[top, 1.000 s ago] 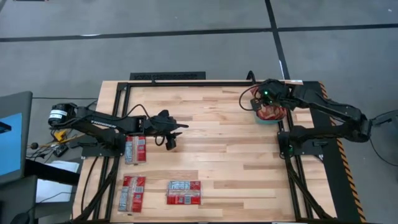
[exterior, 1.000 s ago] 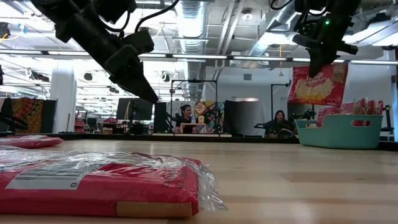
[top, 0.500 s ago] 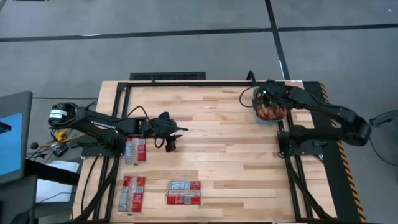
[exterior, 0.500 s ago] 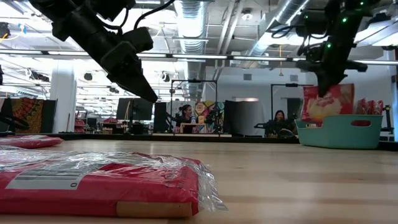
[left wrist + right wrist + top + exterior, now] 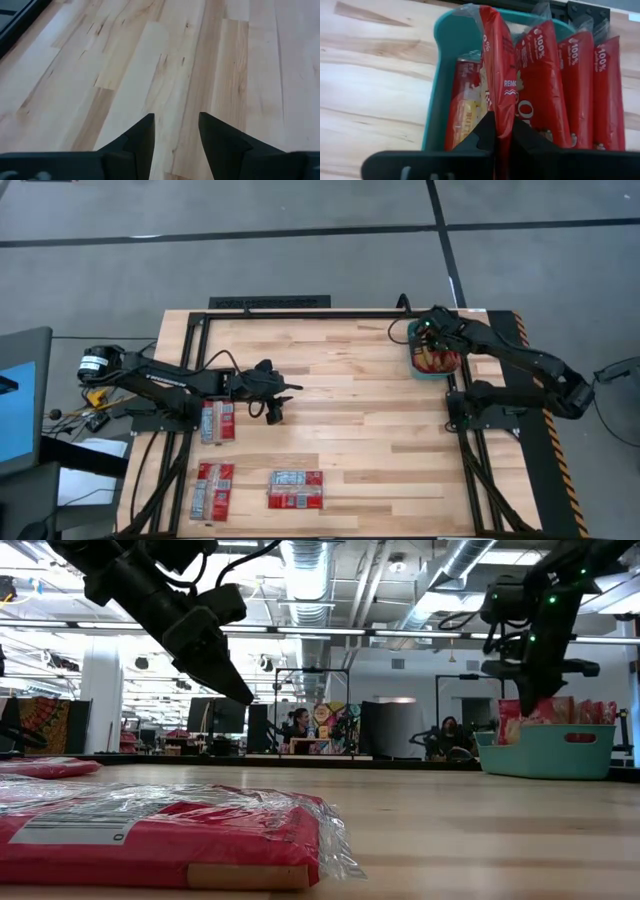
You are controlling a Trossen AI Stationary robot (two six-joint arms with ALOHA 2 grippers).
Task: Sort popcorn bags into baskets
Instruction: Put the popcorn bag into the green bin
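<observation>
You're placing: right gripper [image 5: 501, 131] pinching upright red plastic popcorn bag [image 5: 496, 75] inside teal rectangular plastic basket [image 5: 418, 367], upper right of high view. Next: release, lift clear. Left gripper [image 5: 175, 131] hovering half open, empty, near flat red packet [image 5: 217, 420] mid-left.

Beyond my wooden table [image 5: 450, 830] I see an open workshop: white ceiling ducts [image 5: 305, 565], strip lights [image 5: 330, 632], a white pillar [image 5: 100, 690], dark monitors [image 5: 215, 715], and two people [image 5: 297, 722] seated at desks. Grey floor [image 5: 300, 240] lies below.
</observation>
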